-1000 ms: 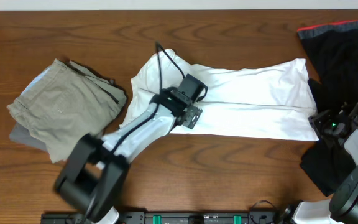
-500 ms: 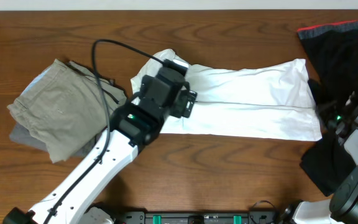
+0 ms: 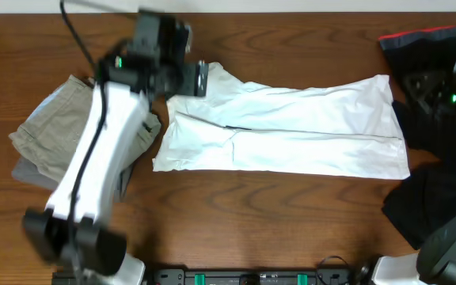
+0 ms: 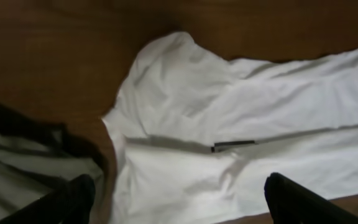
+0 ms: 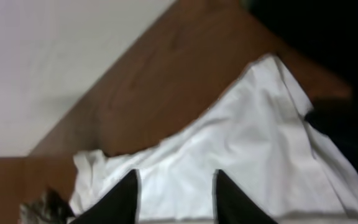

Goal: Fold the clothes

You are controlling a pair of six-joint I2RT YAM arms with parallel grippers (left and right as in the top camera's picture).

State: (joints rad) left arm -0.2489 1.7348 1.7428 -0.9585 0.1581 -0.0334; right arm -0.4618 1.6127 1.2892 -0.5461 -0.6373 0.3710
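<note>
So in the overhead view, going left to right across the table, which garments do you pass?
khaki folded garment → white T-shirt, folded lengthwise → black garment with a red stripe at the right edge. The left arm crosses both the khaki garment and the shirt, so it is left out.

I read this as a robotics lab bench, not a home. A wood-grain counter point(image 3: 275, 214) stands against a bare white wall point(image 5: 55, 62). A black equipment rail point(image 3: 236, 277) runs along its front edge, with a loose black cable point(image 3: 74, 28) overhead.

White T-shirt point(image 3: 291, 131), khaki-beige garment point(image 3: 54, 134), red-striped black garment point(image 3: 398, 51), brown wood-grain table point(image 3: 291, 47).
</note>
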